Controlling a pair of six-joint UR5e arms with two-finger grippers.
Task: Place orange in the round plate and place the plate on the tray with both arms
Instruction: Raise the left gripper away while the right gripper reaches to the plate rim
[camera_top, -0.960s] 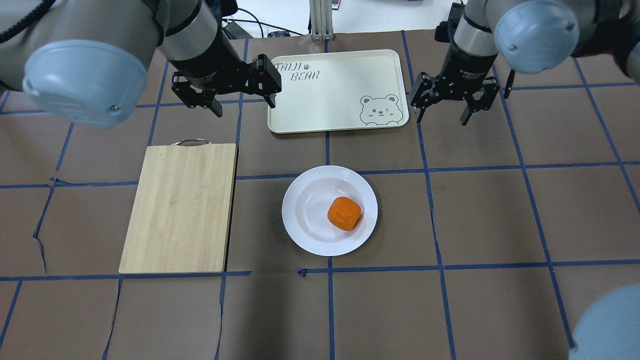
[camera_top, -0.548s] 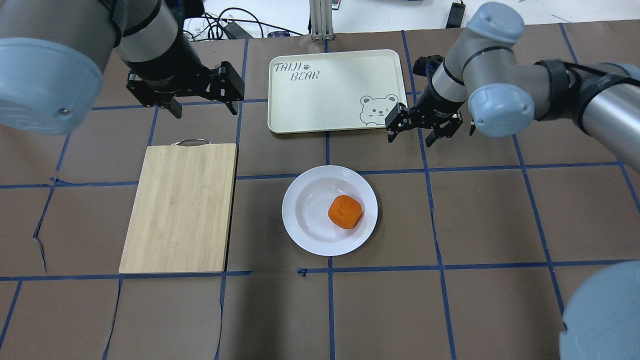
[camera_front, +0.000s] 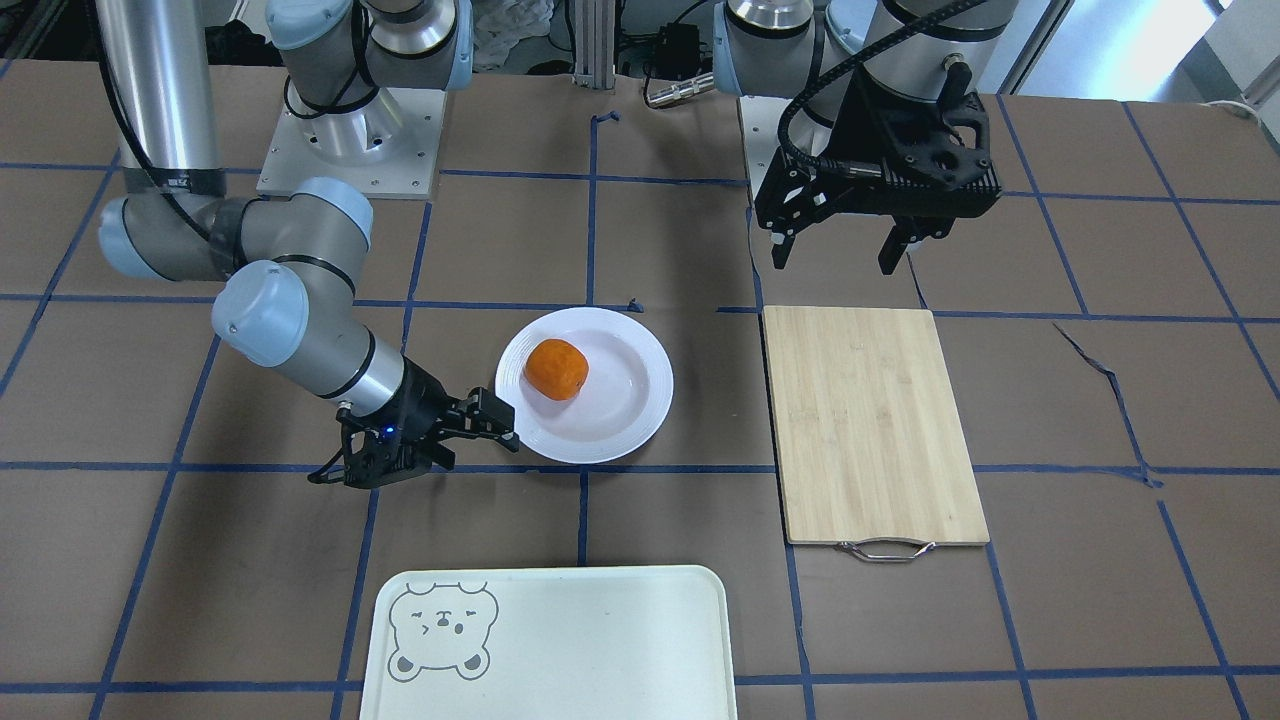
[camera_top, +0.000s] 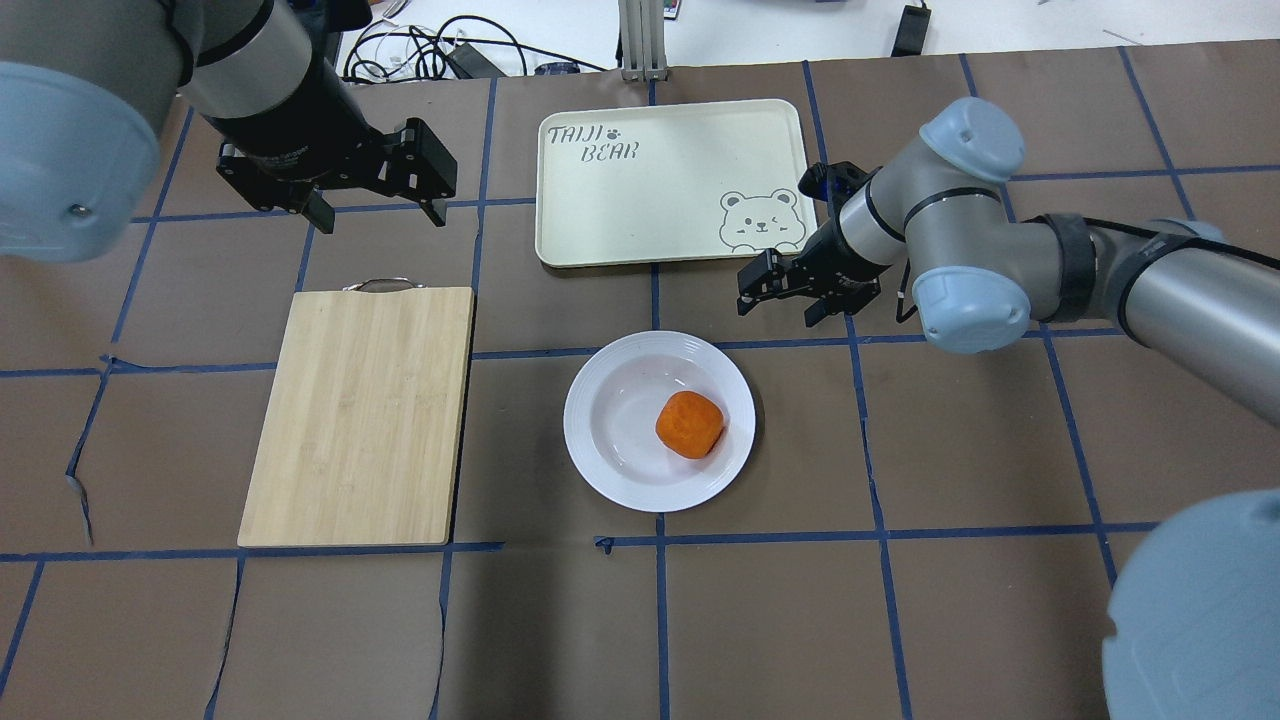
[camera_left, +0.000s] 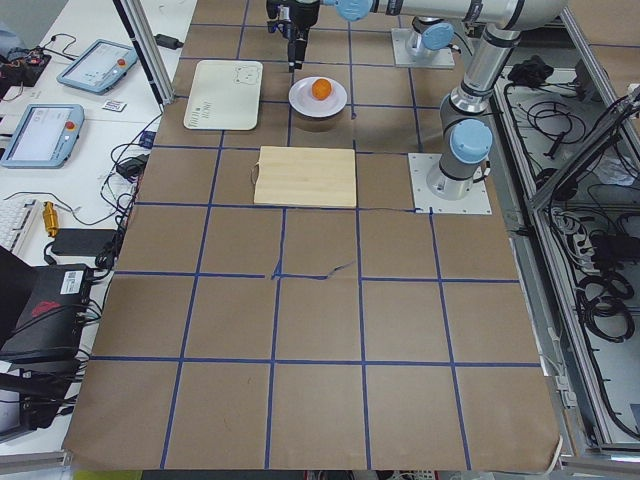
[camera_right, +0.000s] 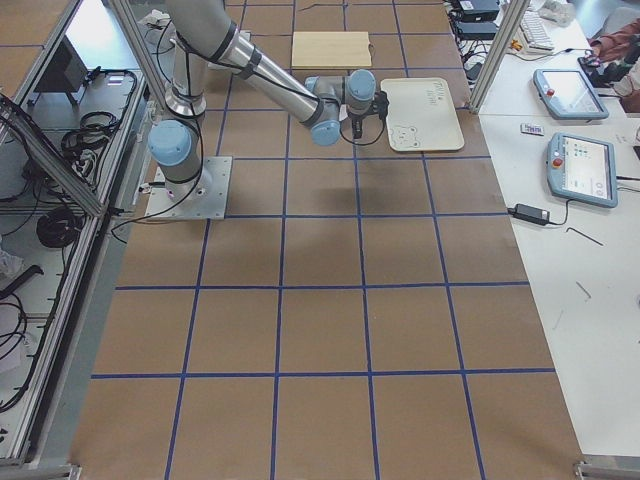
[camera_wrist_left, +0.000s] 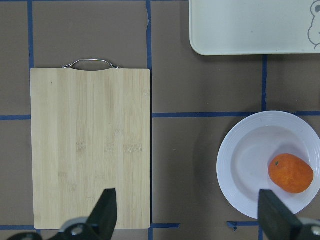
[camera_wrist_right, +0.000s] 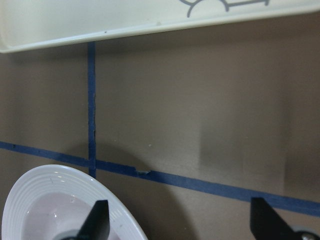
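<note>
Right hand (camera_top: 778, 305) is hanging low over the surface (camera_top: 950, 450), right of centre in the overhead view, between the bear corner of the tray (camera_top: 660, 180) and the upper-right rim of the round plate (camera_top: 600, 470). Its fingers are standing well apart and gripping nothing. In the right wrist view one finger is overlapping the plate's rim at the lower left of the frame. Can't tell whether it's touching.

Left hand (camera_top: 382, 220) is hovering in the upper left of the overhead view, above the handle end of the bamboo cutting board (camera_top: 360, 415). Fingers are also spread wide and holding nothing.

The orange (camera_top: 689, 425) is sitting in the plate's well, off-centre toward the right side in the overhead view. The plate is lying flat on the surface at frame centre, apart from the tray and just right of the cutting board. The tray is lying at top centre with nothing on it.
</note>
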